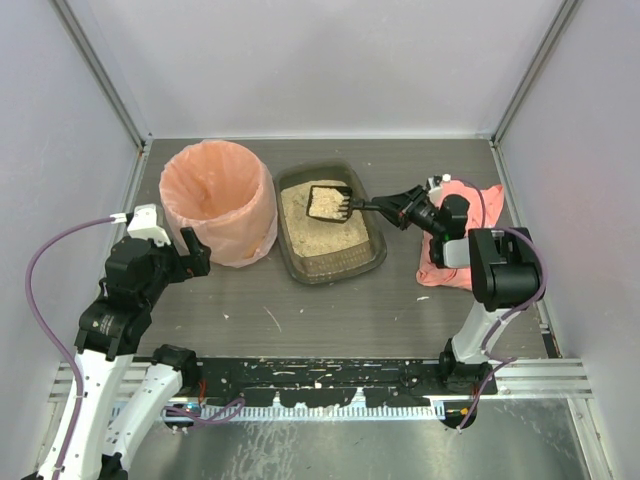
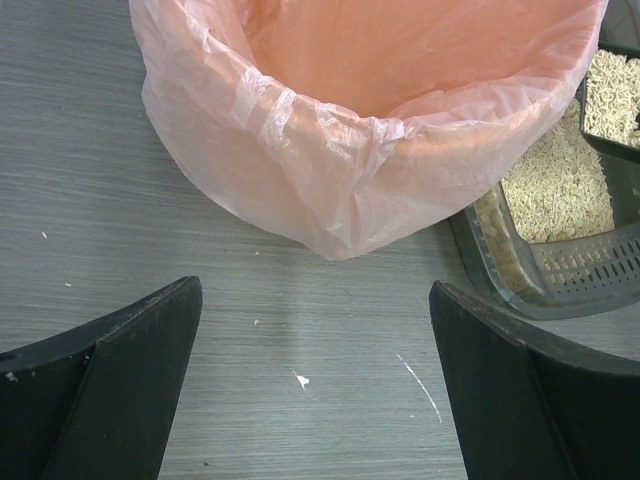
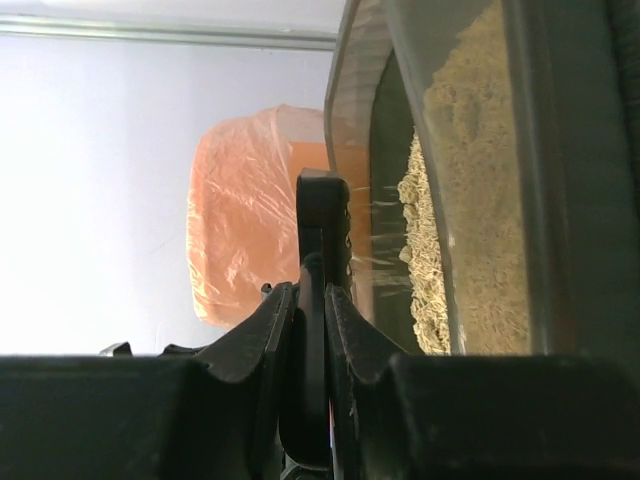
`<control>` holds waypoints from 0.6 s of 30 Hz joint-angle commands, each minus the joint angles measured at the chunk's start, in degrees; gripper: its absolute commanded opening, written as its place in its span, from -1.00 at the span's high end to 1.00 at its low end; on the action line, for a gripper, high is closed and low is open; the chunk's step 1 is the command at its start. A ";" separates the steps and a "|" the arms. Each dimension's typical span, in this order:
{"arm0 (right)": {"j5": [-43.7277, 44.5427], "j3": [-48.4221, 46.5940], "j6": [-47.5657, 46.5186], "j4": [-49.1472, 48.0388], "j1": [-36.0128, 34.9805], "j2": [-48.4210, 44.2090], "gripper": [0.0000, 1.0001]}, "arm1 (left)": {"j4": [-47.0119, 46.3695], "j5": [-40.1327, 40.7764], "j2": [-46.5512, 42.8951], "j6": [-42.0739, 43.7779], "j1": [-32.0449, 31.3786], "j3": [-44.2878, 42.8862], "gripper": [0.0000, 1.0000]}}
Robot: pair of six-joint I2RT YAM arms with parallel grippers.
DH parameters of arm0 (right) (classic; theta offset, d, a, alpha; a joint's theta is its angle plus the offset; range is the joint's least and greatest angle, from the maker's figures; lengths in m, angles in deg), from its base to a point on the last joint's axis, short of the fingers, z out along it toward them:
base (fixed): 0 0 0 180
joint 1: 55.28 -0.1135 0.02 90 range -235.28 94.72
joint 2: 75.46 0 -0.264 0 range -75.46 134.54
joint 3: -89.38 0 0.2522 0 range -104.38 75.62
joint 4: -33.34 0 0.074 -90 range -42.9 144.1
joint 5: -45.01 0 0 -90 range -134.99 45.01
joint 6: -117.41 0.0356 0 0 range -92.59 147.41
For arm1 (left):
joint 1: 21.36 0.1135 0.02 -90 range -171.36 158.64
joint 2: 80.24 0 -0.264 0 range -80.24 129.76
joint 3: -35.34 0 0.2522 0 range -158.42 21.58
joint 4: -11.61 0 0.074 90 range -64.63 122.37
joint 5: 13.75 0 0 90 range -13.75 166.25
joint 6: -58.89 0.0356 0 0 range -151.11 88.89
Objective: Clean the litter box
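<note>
The litter box (image 1: 352, 262), a shallow dark olive tray of beige litter, sits mid-table; its corner shows in the left wrist view (image 2: 560, 290) and its rim fills the right wrist view (image 3: 560, 180). My right gripper (image 1: 400, 208) is shut on the handle of a black slotted scoop (image 1: 328, 203), whose head holds litter above the tray's far end. In the right wrist view the handle (image 3: 322, 300) is clamped between the fingers. My left gripper (image 1: 195, 250) is open and empty, high over the table just in front of the bin (image 1: 218, 200).
A round bin lined with a peach-pink bag (image 2: 370, 110) stands left of the tray, touching it. A pink cloth (image 1: 470, 205) lies under the right arm. White walls enclose the table on three sides. Small white specks (image 2: 300, 380) lie on the grey tabletop.
</note>
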 commanded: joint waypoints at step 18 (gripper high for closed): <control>-2.33 -4.41 -0.76 -2.34 -0.15 -1.64 0.98 | -2.17 -0.13 -0.27 -0.33 0.41 -0.51 -0.96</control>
